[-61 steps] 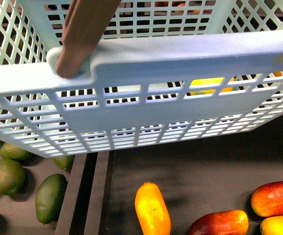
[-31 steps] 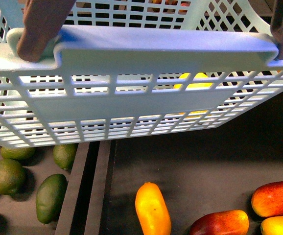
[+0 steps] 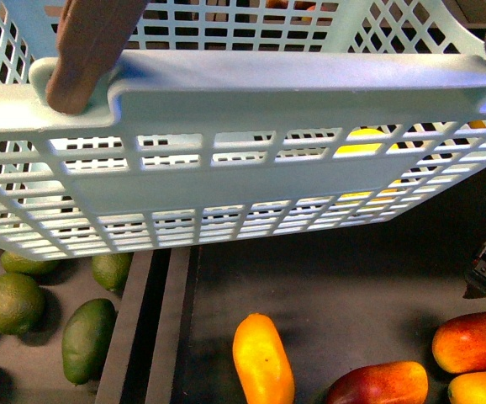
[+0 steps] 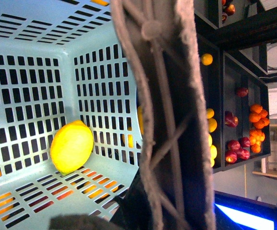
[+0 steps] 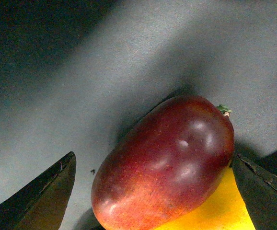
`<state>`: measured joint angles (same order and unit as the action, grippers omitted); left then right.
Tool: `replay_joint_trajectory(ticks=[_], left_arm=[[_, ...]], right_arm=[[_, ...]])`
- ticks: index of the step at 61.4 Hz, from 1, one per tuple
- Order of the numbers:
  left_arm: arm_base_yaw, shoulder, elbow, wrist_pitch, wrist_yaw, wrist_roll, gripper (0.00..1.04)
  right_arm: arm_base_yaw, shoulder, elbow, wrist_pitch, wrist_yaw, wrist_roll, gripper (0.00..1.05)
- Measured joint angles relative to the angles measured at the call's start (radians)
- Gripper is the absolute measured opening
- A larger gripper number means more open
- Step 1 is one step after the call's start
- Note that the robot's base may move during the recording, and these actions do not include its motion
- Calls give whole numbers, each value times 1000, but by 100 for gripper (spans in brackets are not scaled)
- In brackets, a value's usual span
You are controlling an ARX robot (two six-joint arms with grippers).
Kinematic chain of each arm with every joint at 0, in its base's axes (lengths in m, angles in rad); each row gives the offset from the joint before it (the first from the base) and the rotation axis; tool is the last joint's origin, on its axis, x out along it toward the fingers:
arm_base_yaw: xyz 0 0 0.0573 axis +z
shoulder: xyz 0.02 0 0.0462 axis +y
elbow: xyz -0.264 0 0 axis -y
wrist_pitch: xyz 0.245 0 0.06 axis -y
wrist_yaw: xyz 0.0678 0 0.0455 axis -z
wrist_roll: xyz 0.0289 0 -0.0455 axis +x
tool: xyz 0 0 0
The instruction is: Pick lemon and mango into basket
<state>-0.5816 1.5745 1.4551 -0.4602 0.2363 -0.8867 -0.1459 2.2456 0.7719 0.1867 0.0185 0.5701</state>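
Our right gripper (image 5: 153,165) is newly showing at the front view's edge. Its jaws are hanging wide open and empty on either side of the red mango (image 5: 167,163). The lemon (image 4: 71,146) is already lying in the basket (image 3: 251,181), leaving only the mango. Our left gripper (image 4: 129,211) jaws are closed on the basket handle.

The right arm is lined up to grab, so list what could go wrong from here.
1. The mango lies against a yellow fruit. The open right pincer straddles the mango and might catch or shove that fruit when it closes.
2. The mango's skin looks smooth and rounded, so it could slip out of the grip.
3. The basket hangs over the fruit with the lemon loose inside. A bump from the rising arm could set the lemon rolling.
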Motion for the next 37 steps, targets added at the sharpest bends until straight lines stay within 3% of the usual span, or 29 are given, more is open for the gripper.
replay_joint_trajectory(ticks=[37], left_arm=[[0, 0, 0, 0, 0, 0, 4]], right_arm=[[21, 88, 45, -3, 15, 67, 96]])
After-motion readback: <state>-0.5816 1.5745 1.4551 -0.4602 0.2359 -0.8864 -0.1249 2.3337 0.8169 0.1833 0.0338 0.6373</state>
